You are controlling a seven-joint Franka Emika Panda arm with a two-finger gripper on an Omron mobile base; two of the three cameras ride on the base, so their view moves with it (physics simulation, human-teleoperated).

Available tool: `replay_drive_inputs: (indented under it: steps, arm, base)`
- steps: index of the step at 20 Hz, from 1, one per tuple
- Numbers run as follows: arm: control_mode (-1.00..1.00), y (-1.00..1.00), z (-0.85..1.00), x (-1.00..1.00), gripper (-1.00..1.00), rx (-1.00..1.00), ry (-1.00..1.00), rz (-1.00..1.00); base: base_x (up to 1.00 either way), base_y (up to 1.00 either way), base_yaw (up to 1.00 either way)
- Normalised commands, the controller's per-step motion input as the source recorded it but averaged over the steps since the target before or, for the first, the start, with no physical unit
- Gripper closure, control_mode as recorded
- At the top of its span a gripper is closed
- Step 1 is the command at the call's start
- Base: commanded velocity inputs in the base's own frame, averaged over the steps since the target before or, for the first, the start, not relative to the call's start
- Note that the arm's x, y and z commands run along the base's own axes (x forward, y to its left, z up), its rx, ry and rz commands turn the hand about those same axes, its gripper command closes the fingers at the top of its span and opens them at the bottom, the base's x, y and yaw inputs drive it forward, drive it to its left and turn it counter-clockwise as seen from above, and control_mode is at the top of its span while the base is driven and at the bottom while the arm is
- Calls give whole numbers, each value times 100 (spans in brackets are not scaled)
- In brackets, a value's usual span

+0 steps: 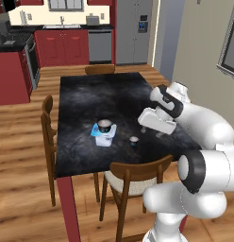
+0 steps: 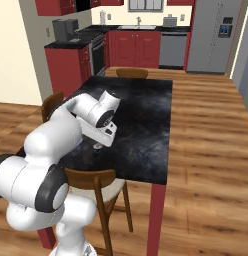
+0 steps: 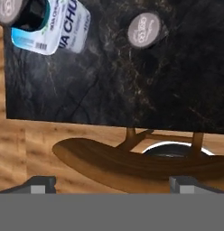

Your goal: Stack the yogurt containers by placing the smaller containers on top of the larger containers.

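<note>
So there's this big dark marbled bench [image 1: 90, 99] with red legs filling the middle of the left base view, wooden chairs tucked in around it. The curved-back wooden chair [image 1: 137, 177] at the near edge sits lower centre in that frame, and in the hand view its backrest arcs across the lower half.

The white robot arm [image 1: 204, 137] comes up from the lower right of the left base view and bends over the right part of the bench. Its fingers [image 3: 114, 184] stand spread wide with nothing between them; you just catch the two dark tips at the bottom corners of the hand view, hanging above the chair and the bench's near edge.

The squarish white plastic tub with the light blue top [image 1: 104, 133] sits about centre frame in the left base view, and one tiny dark round cup with a pale lid [image 1: 104, 125] is on top of it. In the hand view that pair is in the upper left corner.

The other tiny dark cup with a pale lid [image 1: 134, 140] stands on the bench near the tub, off to its right, not touching it. In the hand view it's top centre-right.
</note>
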Motion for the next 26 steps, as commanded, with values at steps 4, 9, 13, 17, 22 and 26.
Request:
replay_drive_inputs:
  steps: [4,9,13,17,22,26]
  arm:
    - [-100,0,-11,0,-100,-8,-7,19]
    - [-100,0,-32,0,-100,-3,-6,11]
    - [-100,1,-36,0,-100,0,-1,2]
    - [-100,6,-20,0,-100,0,-3,0]
    - [-100,15,-1,1,-100,-5,-10,-5]
    - [-100,19,0,8,-100,-13,-19,-10]
  base:
    - [0,0,0]
    - [0,0,0]
    - [0,0,0]
    - [0,0,0]
    - [0,0,0]
    - [0,0,0]
